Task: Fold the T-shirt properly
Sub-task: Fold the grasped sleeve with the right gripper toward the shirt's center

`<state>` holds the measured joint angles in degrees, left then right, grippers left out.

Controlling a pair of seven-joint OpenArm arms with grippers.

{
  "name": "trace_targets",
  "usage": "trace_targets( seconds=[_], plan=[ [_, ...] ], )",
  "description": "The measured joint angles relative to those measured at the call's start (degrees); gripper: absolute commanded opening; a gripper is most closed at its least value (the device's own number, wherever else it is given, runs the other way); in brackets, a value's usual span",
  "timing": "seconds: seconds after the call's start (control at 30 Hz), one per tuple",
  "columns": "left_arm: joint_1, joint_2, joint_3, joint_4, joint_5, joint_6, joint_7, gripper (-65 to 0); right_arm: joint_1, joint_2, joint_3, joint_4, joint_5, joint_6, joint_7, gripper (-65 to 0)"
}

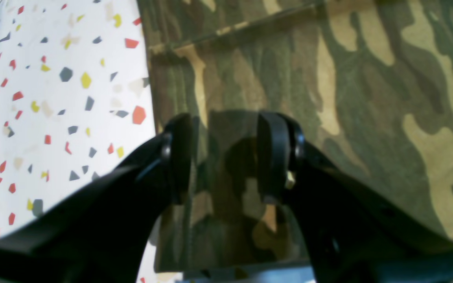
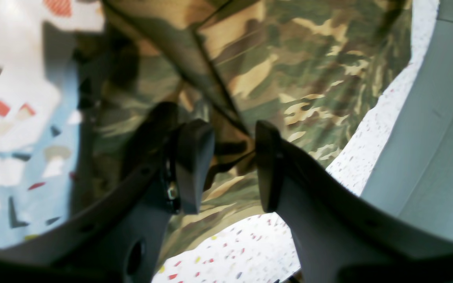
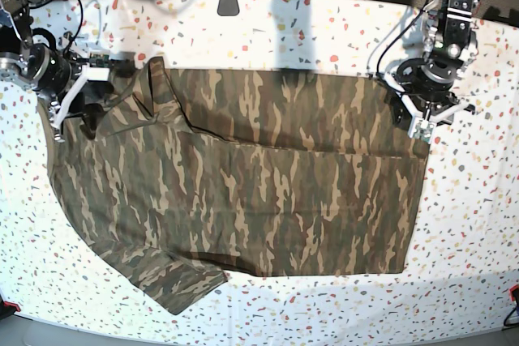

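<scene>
The camouflage T-shirt lies spread on the speckled white table, neck end to the left and hem to the right. Its far strip is folded over along a long crease. My left gripper is at the shirt's far right hem corner. In the left wrist view it is open, its fingers straddling the cloth near the edge. My right gripper is at the far left sleeve. In the right wrist view it is open, with a bunched fold of the shirt between its fingers.
Cables and a grey bracket lie along the back edge of the table. The near sleeve lies close to the table's front edge. A grey surface fills the right of the right wrist view.
</scene>
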<state>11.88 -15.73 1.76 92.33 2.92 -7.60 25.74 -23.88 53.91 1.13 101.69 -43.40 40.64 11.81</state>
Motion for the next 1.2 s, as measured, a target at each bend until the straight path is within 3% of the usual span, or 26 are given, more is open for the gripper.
trace_targets(
  seconds=[0.27,0.4,0.57,0.77,0.9,1.03,1.2],
  plan=[
    [0.0,0.0,0.0,0.0,0.0,0.0,0.0,-38.8,-0.1,-2.2,-0.3,0.0,-0.4,0.0,2.3,-42.5],
    [0.0,0.0,0.0,0.0,0.0,0.0,0.0,-38.8,2.3,-2.9,-3.9,-0.7,-0.5,-0.1,2.3,-42.5],
    [0.0,0.0,0.0,0.0,0.0,0.1,1.3,-38.8,7.7,-3.0,-11.3,-2.9,-0.2,0.2,-4.1,-42.5],
    [0.0,0.0,0.0,0.0,0.0,0.1,1.3,-38.8,11.4,-3.0,-15.0,-2.9,0.5,0.3,-4.3,-42.5],
    [0.0,0.0,0.0,0.0,0.0,0.0,1.3,-38.8,14.1,-3.0,-15.0,-3.2,4.9,0.0,-5.2,-42.6],
    [0.0,0.0,0.0,0.0,0.0,0.1,1.3,-38.8,15.8,-3.0,-15.0,-4.9,6.1,0.0,-5.5,-50.0],
    [0.0,0.0,0.0,0.0,0.0,0.0,1.3,-38.8,16.4,-3.8,-15.1,-8.1,6.4,-0.8,-7.5,-50.4]
  ],
)
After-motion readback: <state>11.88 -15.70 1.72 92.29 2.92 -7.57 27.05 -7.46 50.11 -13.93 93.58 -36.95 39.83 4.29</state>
